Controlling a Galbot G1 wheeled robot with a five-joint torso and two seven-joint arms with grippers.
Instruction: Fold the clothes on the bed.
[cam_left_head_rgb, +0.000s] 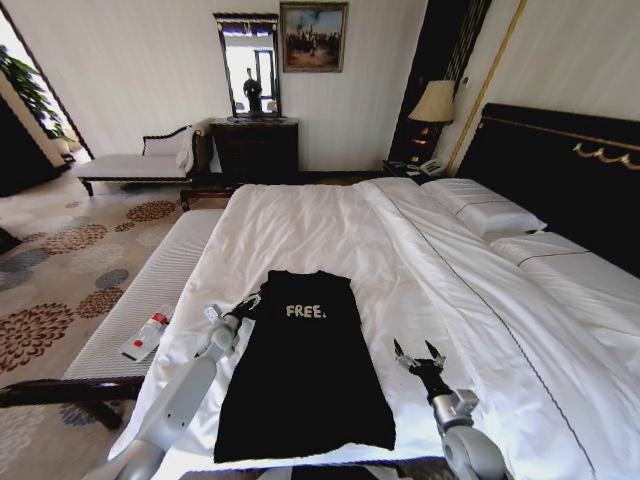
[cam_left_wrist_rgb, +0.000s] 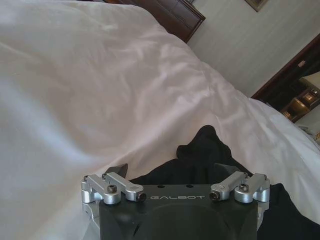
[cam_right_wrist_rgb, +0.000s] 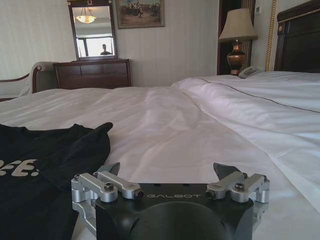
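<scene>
The clothes are one black T-shirt (cam_left_head_rgb: 305, 375) with white "FREE" lettering, lying flat near the foot of the white bed (cam_left_head_rgb: 320, 215), neck end toward the far wall. My left gripper (cam_left_head_rgb: 248, 303) is at the shirt's left shoulder corner. In the left wrist view it (cam_left_wrist_rgb: 172, 170) stands open with a bunched fold of the black fabric (cam_left_wrist_rgb: 205, 150) just ahead of its fingers. My right gripper (cam_left_head_rgb: 420, 352) is open over bare sheet, a little to the right of the shirt's edge. The right wrist view shows that gripper (cam_right_wrist_rgb: 169, 170) with the shirt (cam_right_wrist_rgb: 55, 150) off to one side.
A narrow striped bench (cam_left_head_rgb: 150, 285) runs along the bed's left side with a small bottle (cam_left_head_rgb: 146, 335) on it. Pillows (cam_left_head_rgb: 485, 210) and the dark headboard (cam_left_head_rgb: 560, 165) are at the right. A chaise (cam_left_head_rgb: 140, 160), dresser (cam_left_head_rgb: 255, 150) and lamp (cam_left_head_rgb: 433, 102) stand by the far wall.
</scene>
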